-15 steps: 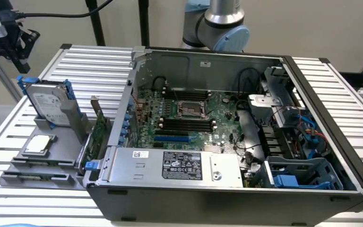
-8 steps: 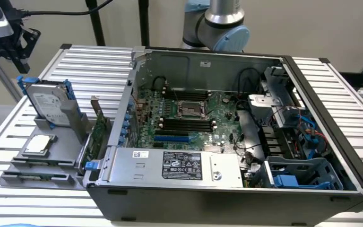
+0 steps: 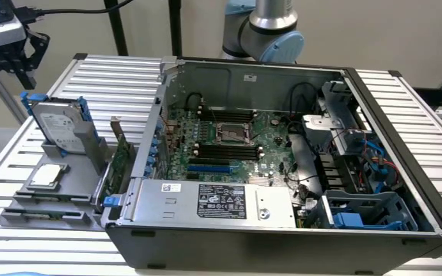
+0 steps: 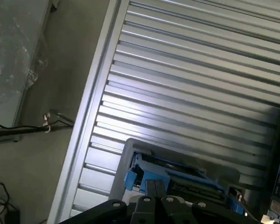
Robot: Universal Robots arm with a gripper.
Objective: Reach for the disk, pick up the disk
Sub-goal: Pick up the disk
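Here, in the exterior view, the disk (image 3: 58, 127) is a silver-grey hard drive with a white label and blue carrier rails, standing upright in a grey holder (image 3: 21, 217) at the exterior view's left. The gripper (image 3: 12, 57) hangs above it and close to it. A square silver chip (image 3: 46, 175) lies in the holder, and a green circuit card (image 3: 119, 162) stands between the holder and the open computer case (image 3: 282, 241).

In the wrist view, the gripper (image 4: 154, 186) has its fingertips together, holding nothing. The disk (image 4: 186, 179) shows edge-on just beyond them, on the slatted aluminium table (image 4: 186, 84).
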